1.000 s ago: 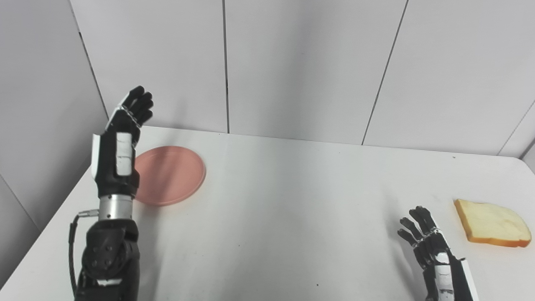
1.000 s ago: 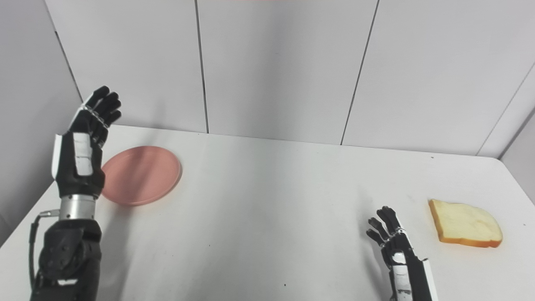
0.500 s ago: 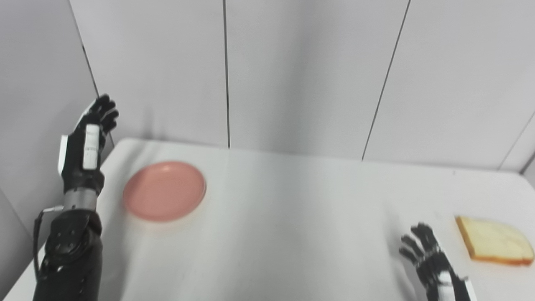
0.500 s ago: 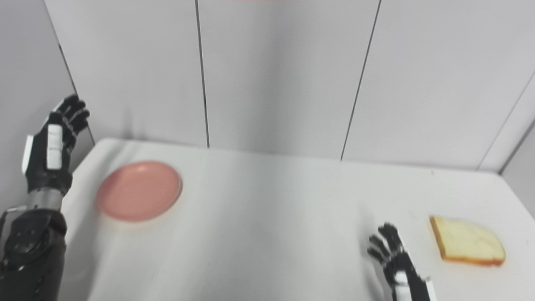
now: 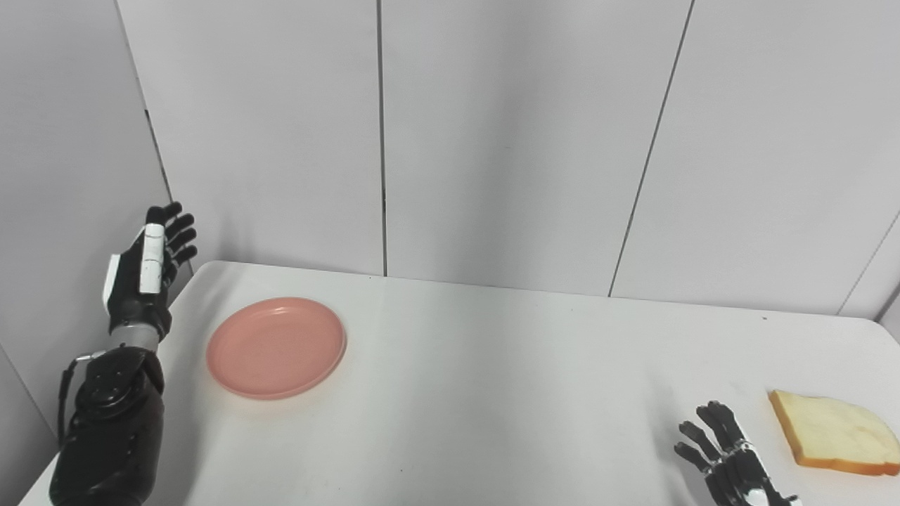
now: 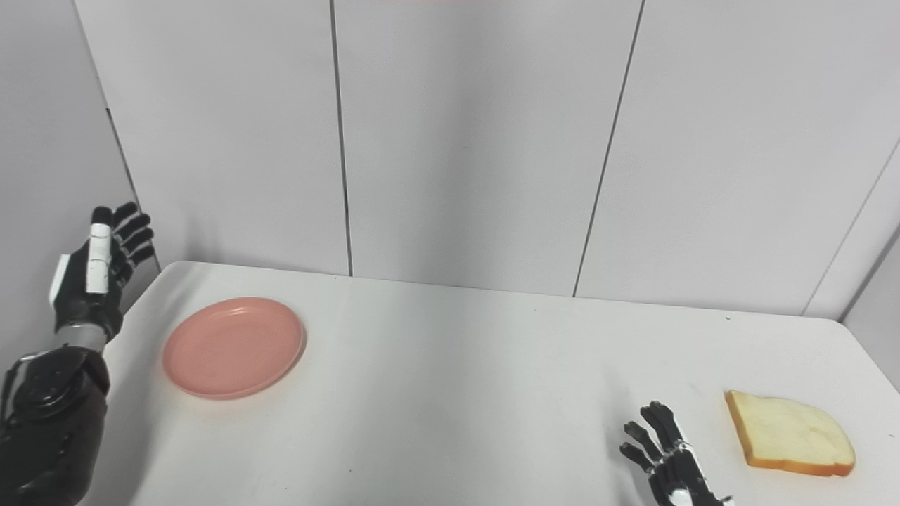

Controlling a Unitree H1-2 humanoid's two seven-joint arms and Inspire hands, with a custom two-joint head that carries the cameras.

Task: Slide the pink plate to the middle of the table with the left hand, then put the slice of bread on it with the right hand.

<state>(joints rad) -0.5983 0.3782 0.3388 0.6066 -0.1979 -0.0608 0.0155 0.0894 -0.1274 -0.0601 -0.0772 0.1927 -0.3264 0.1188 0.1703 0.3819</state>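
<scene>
My left hand [image 5: 144, 281] hangs open beside the pink plate [image 5: 275, 347]; it looks light and slick, so I'd push at its rim.

My left hand [image 5: 144, 277]: black fingers, white plates on back and along one finger, silver metal wrist ring below. Thin black cable loops beside wrist. Forearm casing black, matte, with round screw recesses. My right hand [image 5: 731, 467]: black fingers, small white patch near knuckles.
</scene>
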